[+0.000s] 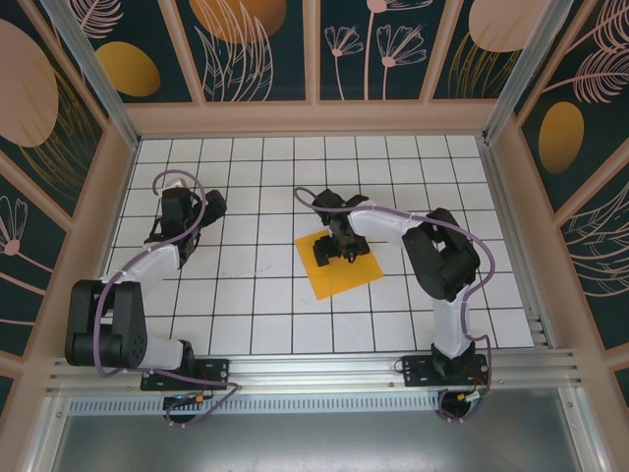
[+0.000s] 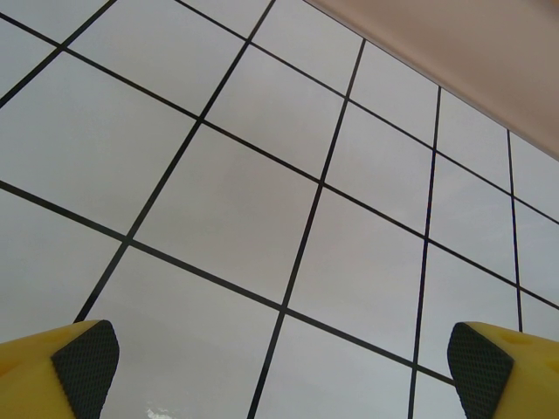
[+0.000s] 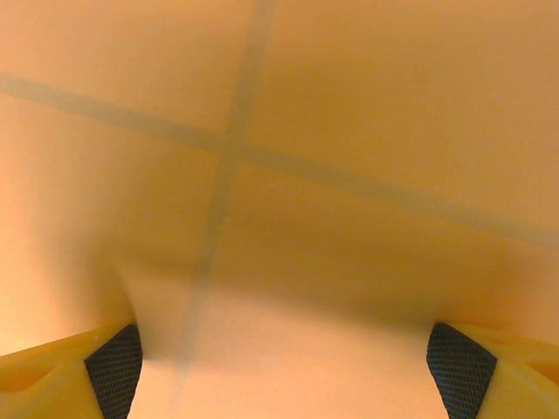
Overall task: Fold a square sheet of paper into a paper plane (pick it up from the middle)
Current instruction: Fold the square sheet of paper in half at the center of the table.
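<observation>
Paper sits directly under the right gripper: the square sheet of paper lies flat and unfolded on the tiled table, turned a little against the grid. In the right wrist view the sheet is close beneath the right gripper, thin enough that the tile lines show through it. The jaws stand wide apart, one black pad at each side, low over the paper's middle. A soft shadowed ripple runs between them, so the pads may be touching the sheet. Nothing is clamped yet.

Well off to that hand's left, the left gripper hovers over bare tiles with its jaws spread fully and nothing between them.

By my reading this is the very first step, the pick-up from the middle, and no fold is made. The next move calls for closing the right fingers gently so the paper buckles up into a ridge they can pinch, then lifting. Pressing too hard could slide or crumple the sheet.
</observation>
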